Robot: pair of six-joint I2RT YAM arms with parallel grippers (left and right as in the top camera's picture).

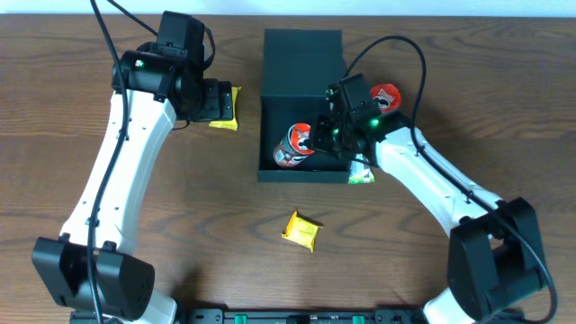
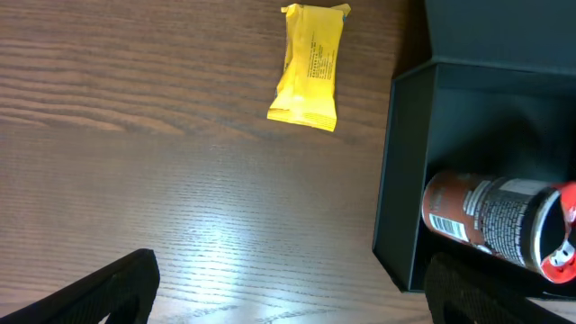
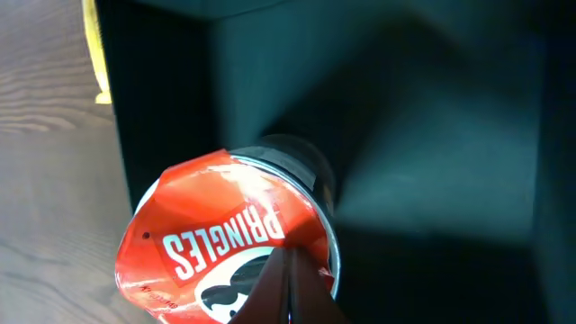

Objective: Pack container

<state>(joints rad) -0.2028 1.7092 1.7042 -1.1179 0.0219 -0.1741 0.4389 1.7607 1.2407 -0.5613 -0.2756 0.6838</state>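
Progress: early, as I judge | done: 1 Pringles can [image 1: 294, 144] lies in the open container [image 1: 301, 175], directly under the right end effector [image 3: 290, 292], which is pressed together | left: second can [image 1: 387, 94] and green packet [image 1: 362, 173] just beside that end effector, outside the wall; yellow packet [image 2: 310, 67] just ahead of the spread left end effector [image 2: 292, 286]; other yellow packet [image 1: 302, 229] well apart from both | lid not closed

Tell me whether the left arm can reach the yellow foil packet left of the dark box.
Probably yes: the open left gripper hovers near the yellow foil packet, nothing between them, the dark square box off aside.
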